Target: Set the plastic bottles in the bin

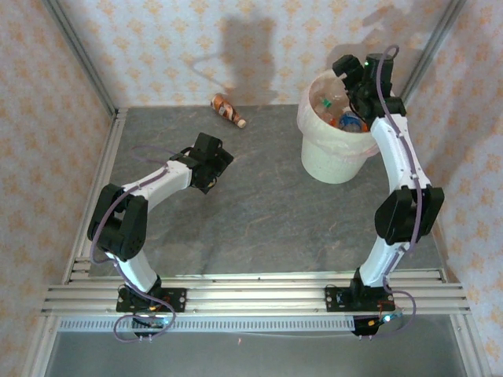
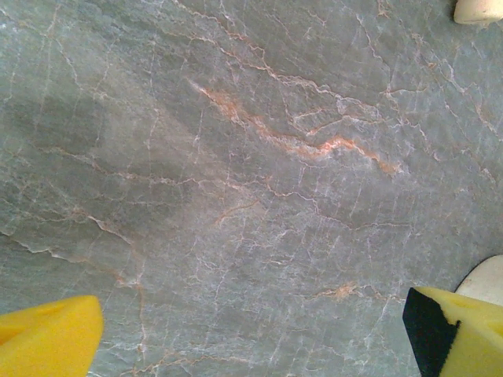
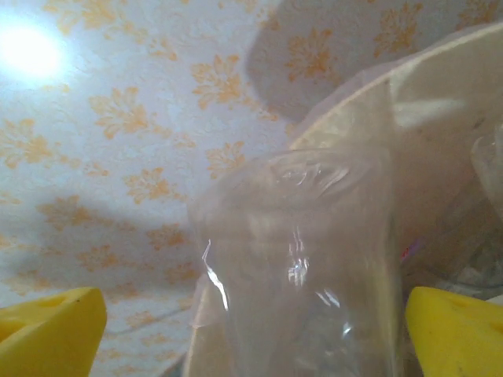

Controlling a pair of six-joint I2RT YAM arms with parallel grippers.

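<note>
The bin (image 1: 313, 149), a cream-white bucket, stands at the back right and holds several plastic bottles (image 1: 346, 120). My right gripper (image 1: 355, 78) hangs over its rim. In the right wrist view this gripper (image 3: 255, 334) is open, its yellow pads (image 3: 55, 334) far apart. A clear bottle (image 3: 302, 259) stands loose between them, in front of the bin's inner wall (image 3: 440, 102). One brown bottle with an orange label (image 1: 227, 110) lies on the table by the back wall. My left gripper (image 1: 211, 163) hovers open over bare table, its pads (image 2: 47, 338) wide with nothing between them.
The grey marbled table (image 1: 259, 212) is walled by patterned panels at the back and both sides. An aluminium rail (image 1: 251, 294) runs along the near edge with both arm bases on it. A cream-white edge (image 2: 478, 9) shows at the top right of the left wrist view.
</note>
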